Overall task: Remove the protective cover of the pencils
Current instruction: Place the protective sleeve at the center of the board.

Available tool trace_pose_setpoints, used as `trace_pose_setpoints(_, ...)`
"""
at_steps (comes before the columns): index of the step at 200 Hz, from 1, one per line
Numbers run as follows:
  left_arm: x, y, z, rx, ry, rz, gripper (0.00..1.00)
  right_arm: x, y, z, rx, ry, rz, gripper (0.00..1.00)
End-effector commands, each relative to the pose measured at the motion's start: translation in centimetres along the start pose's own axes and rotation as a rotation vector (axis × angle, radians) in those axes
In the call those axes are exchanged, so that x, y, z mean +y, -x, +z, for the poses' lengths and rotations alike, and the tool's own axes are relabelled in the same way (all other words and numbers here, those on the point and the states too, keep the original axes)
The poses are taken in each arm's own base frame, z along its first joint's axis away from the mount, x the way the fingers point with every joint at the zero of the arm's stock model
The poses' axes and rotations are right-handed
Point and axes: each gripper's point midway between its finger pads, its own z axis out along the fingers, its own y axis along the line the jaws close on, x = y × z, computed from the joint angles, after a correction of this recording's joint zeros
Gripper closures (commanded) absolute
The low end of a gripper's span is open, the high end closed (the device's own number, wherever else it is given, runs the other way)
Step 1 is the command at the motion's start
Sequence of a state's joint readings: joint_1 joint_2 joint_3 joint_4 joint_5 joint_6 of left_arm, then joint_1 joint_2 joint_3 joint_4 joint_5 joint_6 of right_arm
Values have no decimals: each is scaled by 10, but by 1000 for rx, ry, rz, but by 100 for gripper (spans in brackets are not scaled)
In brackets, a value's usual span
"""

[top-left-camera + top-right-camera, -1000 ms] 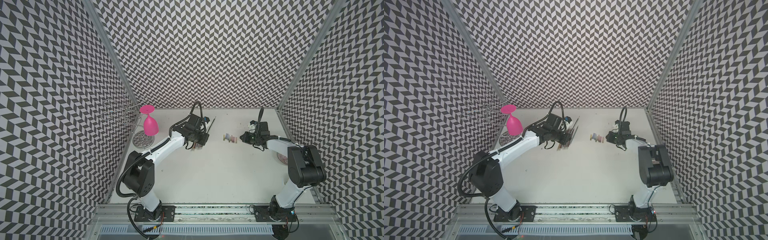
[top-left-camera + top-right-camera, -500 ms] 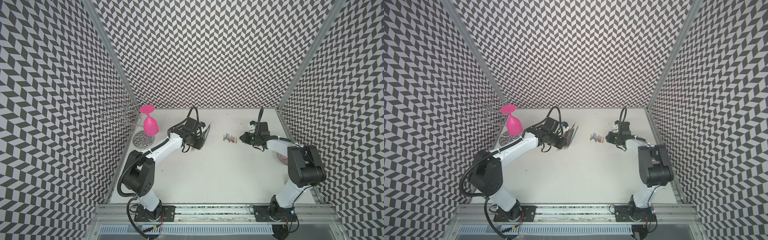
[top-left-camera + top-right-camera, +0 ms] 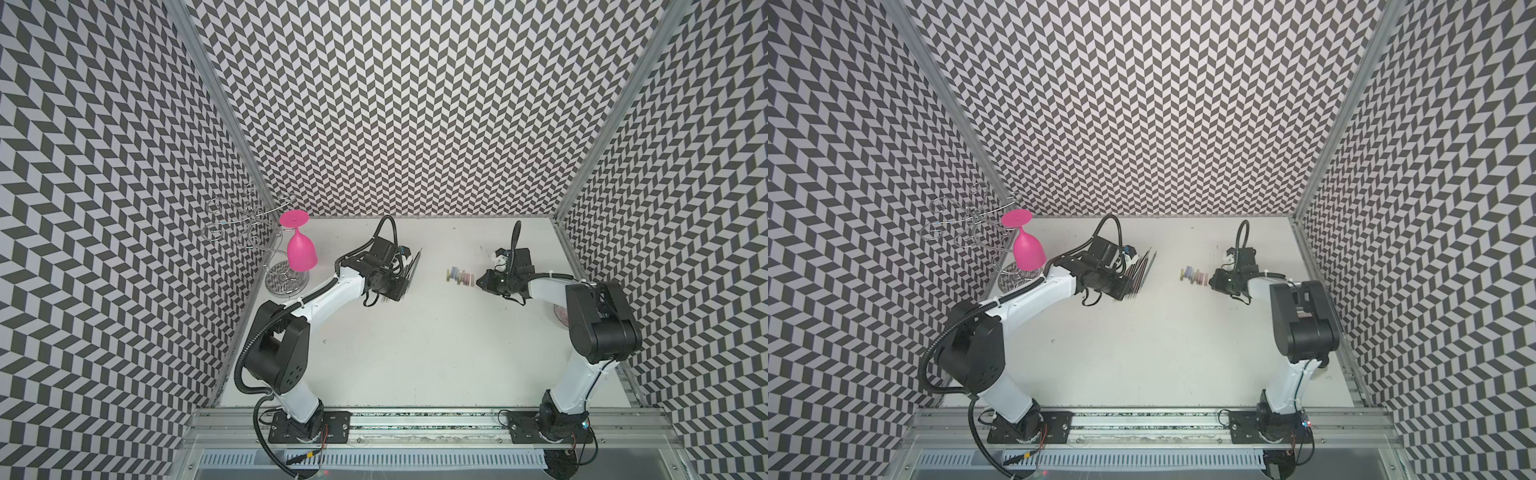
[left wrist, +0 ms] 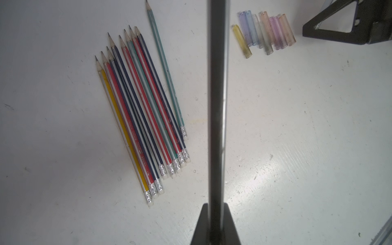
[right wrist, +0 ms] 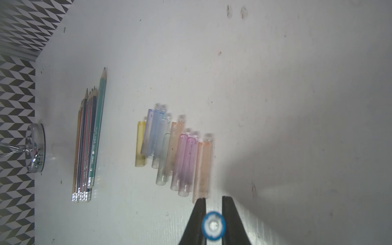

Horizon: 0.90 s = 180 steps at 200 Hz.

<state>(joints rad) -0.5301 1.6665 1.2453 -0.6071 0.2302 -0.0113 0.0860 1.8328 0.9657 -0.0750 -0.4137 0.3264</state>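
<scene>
Several thin pencils (image 4: 144, 114) with bare sharpened tips lie side by side on the white table, seen also in both top views (image 3: 410, 270) (image 3: 1140, 270). My left gripper (image 4: 216, 204) hovers beside them, shut on one dark pencil (image 4: 216, 106) that runs straight out from its jaws. A row of clear tinted covers (image 5: 174, 152) (image 3: 460, 276) lies between the arms. My right gripper (image 5: 213, 199) (image 3: 482, 281) sits just past the orange end of that row. It is shut on a blue cover (image 5: 213, 226) seen end-on.
A pink glass (image 3: 301, 253) hangs upside down on a wire rack (image 3: 249, 224) whose round metal base (image 3: 286, 282) stands at the back left, close to the pencils. A small pinkish disc (image 3: 561, 316) lies by the right wall. Patterned walls enclose three sides.
My left gripper has drawn back leftward and come lower over the pencil pile, still holding its dark pencil. The right arm has come lower toward the table.
</scene>
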Motion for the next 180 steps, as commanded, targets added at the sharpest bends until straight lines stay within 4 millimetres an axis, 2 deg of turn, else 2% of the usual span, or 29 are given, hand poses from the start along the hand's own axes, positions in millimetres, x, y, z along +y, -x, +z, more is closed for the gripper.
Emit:
trace_pose_setpoints(1, -2, 4, -10, -31, 0, 30, 100, 0, 4, 4, -17, 24, -4, 85)
trace_pose_setpoints(54, 0, 3, -10, -28, 6, 28, 100, 3, 4, 4, -14, 43, -8, 79)
trace_pose_setpoints(108, 14, 5, -10, -41, 2, -18, 100, 7, 6, 2, -23, 55, -14, 74)
trace_pose_setpoints(149, 57, 4, -7, -34, 33, -117, 100, 11, 8, -1, -31, 67, -16, 73)
trace_pose_setpoints(180, 95, -13, 8, 33, 112, -183, 100, 16, 12, -8, -57, 76, -25, 72)
